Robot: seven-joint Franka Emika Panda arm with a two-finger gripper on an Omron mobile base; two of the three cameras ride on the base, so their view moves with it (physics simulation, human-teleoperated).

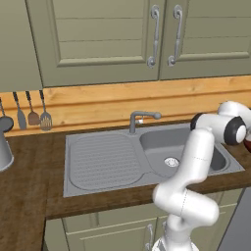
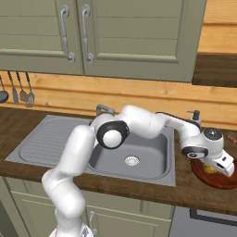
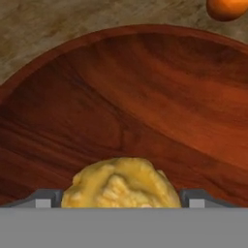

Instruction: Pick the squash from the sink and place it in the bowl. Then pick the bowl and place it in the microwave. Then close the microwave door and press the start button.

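Tool point(image 3: 121, 198) wide around squash point(image 3: 121, 186)

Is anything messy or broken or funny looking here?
No, nothing stands out. The squash sits in the bowl under the open gripper, and the sink looks tidy.

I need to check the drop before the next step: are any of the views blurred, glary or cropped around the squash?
Hand view: squash sharp, evenly lit, its lower part hidden behind the gripper's grey body; bowl shows soft sheen, no glare. Right base view: gripper covers most of the squash. Left base view: bowl cropped at the right edge.
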